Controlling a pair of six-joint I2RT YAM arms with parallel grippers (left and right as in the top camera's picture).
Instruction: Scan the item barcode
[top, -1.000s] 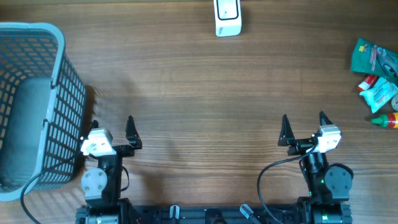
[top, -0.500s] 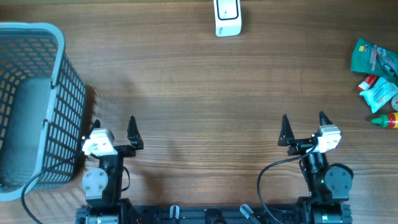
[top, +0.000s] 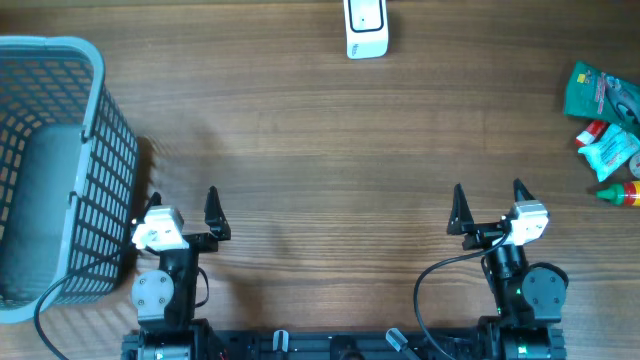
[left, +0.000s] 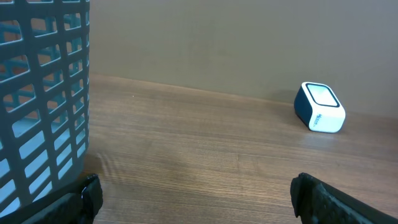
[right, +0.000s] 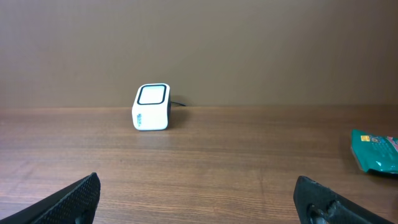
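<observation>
The barcode scanner, a small white box with a dark-rimmed white top window, stands at the far middle edge of the table; it also shows as the scanner and the scanner. Items lie at the far right: a green packet, a white-and-teal packet and a small red-capped bottle. The green packet shows at the right in the right wrist view. My left gripper and right gripper hover near the table's front edge, both open and holding nothing. Bare wood lies between the left gripper fingers and the right gripper fingers.
A tall grey-blue mesh basket stands at the left edge, close beside the left arm; its wall fills the left of the left wrist view. A brown wall backs the table.
</observation>
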